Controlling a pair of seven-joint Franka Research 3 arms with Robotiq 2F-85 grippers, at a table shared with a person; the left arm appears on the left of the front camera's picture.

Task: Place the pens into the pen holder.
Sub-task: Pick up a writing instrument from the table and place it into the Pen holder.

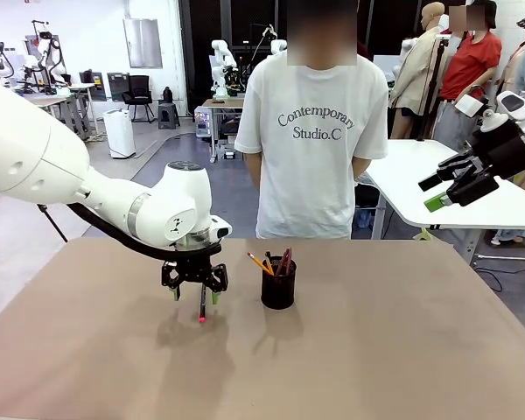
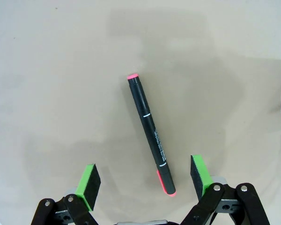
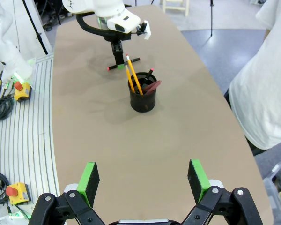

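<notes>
Black mesh marks the pen holder (image 1: 278, 286), standing just right of centre in the front view on the brown table (image 1: 402, 350), with yellow pencils (image 1: 261, 262) and a dark-red pen (image 1: 285, 261) sticking out of its top. To its left, the left gripper (image 1: 194, 293) hangs low over the tabletop, its jaws spread wide and holding nothing. Under it lies a black pen with a red tip (image 2: 151, 133); in the left wrist view this pen lies flat on the table, running from the upper middle of the frame down between the green pads (image 2: 90, 180), touching neither. The right gripper (image 1: 451, 185) sits high at the right edge of the front view, well apart from the holder, jaws also fully open and empty. A person in a white T-shirt (image 1: 315, 149) stands at the far side, top centre.
</notes>
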